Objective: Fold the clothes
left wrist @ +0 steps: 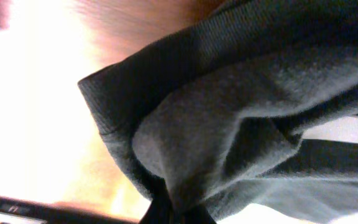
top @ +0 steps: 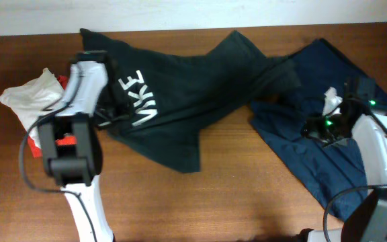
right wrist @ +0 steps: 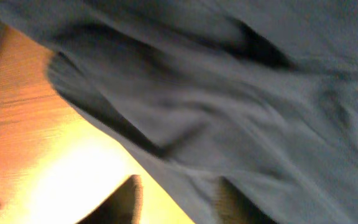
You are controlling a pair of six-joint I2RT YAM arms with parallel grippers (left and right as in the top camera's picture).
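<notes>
We find the left fingers [left wrist: 152, 216] pinching a fold of the charcoal Nike shirt [top: 180, 94]. The right fingers [right wrist: 127, 200] stand apart, with the navy garment [top: 301, 144] edge between them on the counter [top: 234, 195].

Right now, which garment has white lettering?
The charcoal garment across the middle, lettered in white near its left end. The navy garment at right and white garment at far left show none.

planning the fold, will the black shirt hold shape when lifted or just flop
Likely floppy: the black shirt lies in loose creases and bunches at the left gripper. Probably not slippery, given its fuzzy knit surface.
</notes>
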